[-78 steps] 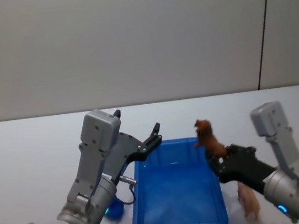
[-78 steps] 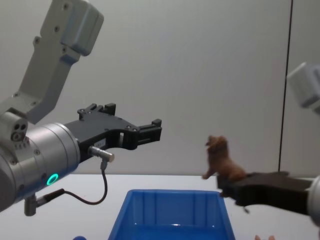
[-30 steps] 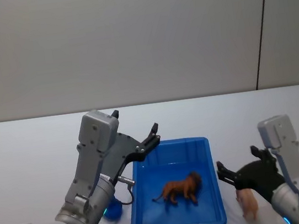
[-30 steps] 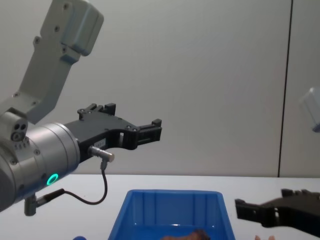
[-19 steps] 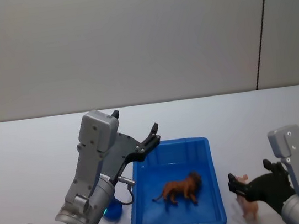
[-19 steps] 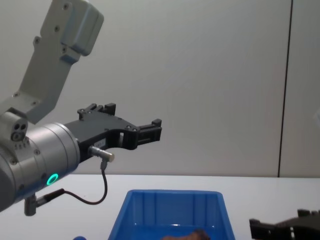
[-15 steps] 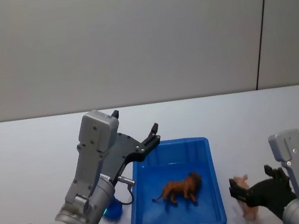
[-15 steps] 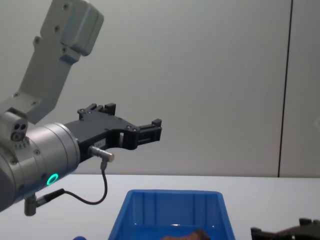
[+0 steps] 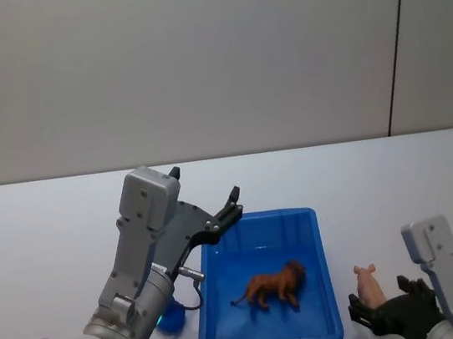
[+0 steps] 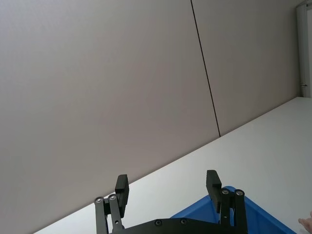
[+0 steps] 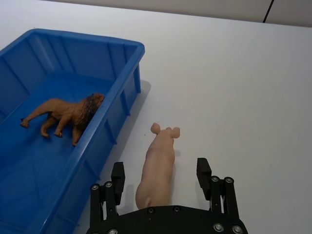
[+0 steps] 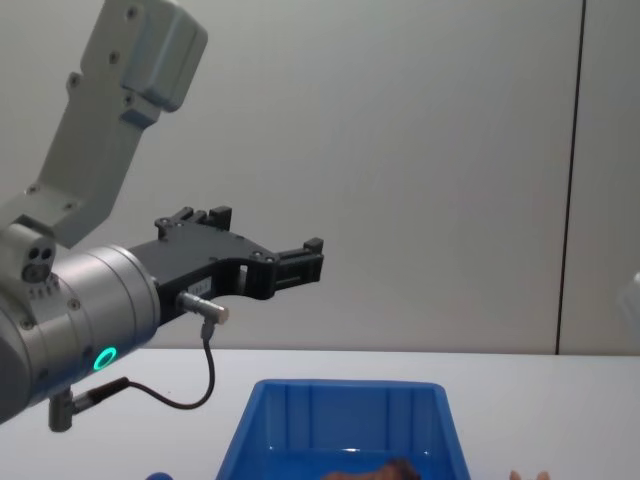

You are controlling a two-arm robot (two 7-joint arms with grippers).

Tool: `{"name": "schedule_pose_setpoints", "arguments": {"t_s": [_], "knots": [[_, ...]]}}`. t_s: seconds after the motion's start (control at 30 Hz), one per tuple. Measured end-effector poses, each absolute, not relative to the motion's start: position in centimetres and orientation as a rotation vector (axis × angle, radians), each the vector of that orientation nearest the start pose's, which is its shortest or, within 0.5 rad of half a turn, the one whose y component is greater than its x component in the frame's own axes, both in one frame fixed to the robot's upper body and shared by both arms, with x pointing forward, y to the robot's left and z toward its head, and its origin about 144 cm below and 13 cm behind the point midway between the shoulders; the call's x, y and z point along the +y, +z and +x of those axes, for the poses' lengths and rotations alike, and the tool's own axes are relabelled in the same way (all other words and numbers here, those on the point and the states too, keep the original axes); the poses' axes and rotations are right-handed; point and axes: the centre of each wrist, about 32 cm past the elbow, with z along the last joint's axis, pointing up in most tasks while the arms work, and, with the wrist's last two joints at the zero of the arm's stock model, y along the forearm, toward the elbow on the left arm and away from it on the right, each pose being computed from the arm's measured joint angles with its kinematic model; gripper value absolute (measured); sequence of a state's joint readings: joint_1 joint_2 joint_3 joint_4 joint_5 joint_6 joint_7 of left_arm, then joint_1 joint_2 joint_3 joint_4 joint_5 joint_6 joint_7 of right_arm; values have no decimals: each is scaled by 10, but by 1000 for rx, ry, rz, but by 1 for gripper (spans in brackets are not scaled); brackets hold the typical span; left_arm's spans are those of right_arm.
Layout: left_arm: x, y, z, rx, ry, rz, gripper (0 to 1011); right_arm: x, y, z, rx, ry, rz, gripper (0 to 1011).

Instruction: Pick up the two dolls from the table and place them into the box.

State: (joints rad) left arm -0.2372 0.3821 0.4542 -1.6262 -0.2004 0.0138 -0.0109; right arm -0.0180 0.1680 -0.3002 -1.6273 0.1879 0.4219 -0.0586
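Right wrist view looks down on the right end effector (image 11: 160, 169), whose two black fingers are spread wide and reach to either side of the pink pig toy's (image 11: 157, 161) rear half without touching it. The pig rests on the white tabletop (image 11: 243, 87) toward its near edge, just beside the right wall of the blue bin (image 11: 63, 53) and apart from it. The brown lion toy (image 11: 66, 113) already lies on its side on the bin's floor, so one doll is done and the pig is the one left. On the bin's other side, a small rounded blue toy (image 9: 173, 316) sits on the tabletop.

The left end effector (image 10: 166, 180) hovers open and empty above the bin's far left corner, well clear of the work.

Several things could spoil this grasp. The gap between pig and bin wall looks narrow, so the finger on that side may catch the rim or wall on its way down and shove the bin, or tip the pig over. The fingers bracket the hindquarters, not the middle: closing there may let the rounded, tapering body squirm forward out of the pinch, or leave the head hanging low. A drooping head could then strike the bin's rim during the carry across and knock the toy loose outside the bin.
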Motion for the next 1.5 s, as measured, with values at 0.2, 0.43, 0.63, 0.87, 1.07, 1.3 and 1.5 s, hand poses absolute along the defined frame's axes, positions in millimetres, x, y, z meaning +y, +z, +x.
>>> {"name": "schedule_pose_setpoints", "arguments": {"t_s": [0.2, 0.43, 0.63, 0.87, 1.07, 1.3, 1.5], "knots": [[198, 1204, 492, -268, 1124, 61, 1001, -175, 1134, 439, 307, -1299, -378, 816], [198, 1204, 492, -268, 1124, 61, 1001, -171, 1131, 441, 321, -1313, -393, 615], [198, 1204, 492, -268, 1124, 61, 1001, -170, 1131, 441, 320, -1329, -399, 408], [198, 1204, 492, -268, 1124, 61, 1001, -170, 1136, 442, 291, -1351, -384, 366], [198, 1204, 492, -268, 1124, 61, 1001, -170, 1147, 442, 240, -1364, -342, 366], [198, 1204, 492, -268, 1124, 61, 1001, -170, 1161, 445, 177, -1345, -273, 366], [198, 1204, 492, -268, 1124, 61, 1001, -169, 1171, 450, 144, -1290, -216, 364]]}}
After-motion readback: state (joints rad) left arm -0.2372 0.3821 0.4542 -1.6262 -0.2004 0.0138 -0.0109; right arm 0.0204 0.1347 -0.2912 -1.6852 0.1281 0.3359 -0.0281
